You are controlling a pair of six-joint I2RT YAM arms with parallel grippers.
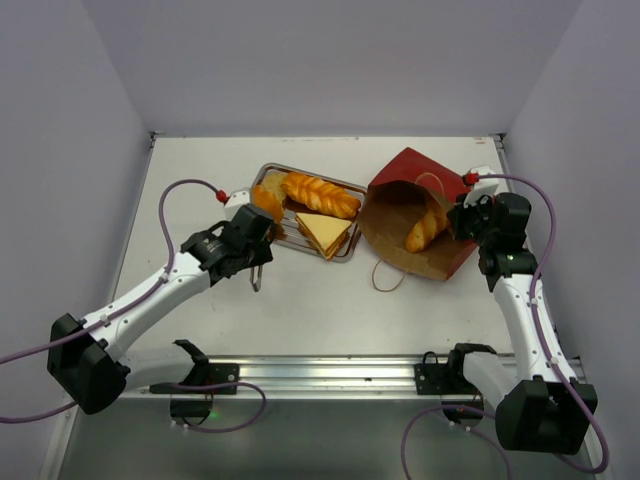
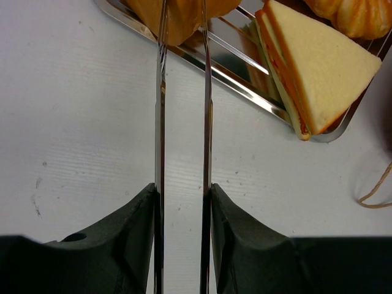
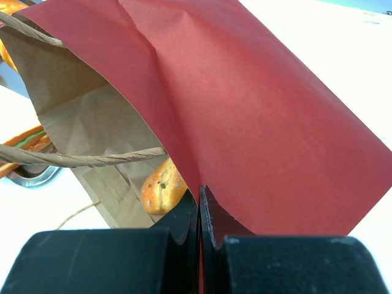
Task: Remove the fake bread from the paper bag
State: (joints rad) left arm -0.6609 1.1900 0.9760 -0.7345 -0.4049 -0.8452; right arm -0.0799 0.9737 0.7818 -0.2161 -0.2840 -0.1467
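Observation:
The red paper bag [image 1: 415, 172] lies tilted with its brown mouth open toward the tray. A golden long roll [image 1: 425, 232] lies inside it and also shows in the right wrist view [image 3: 160, 187]. My right gripper [image 1: 463, 218] is shut on the bag's upper red edge [image 3: 245, 92], jaws pressed together [image 3: 199, 191]. My left gripper [image 1: 250, 238] is shut on thin metal tongs [image 2: 160, 92], its own jaws [image 2: 182, 190] held apart by them. The tong tips reach a round orange loaf [image 1: 266, 200] at the tray's left corner [image 2: 184, 15].
The metal tray [image 1: 345, 252] also holds a braided roll [image 1: 320, 193] and pale sandwich slices [image 1: 322, 232], which also show in the left wrist view [image 2: 324, 67]. The bag's string handle [image 1: 385, 275] lies on the table. White walls close the sides.

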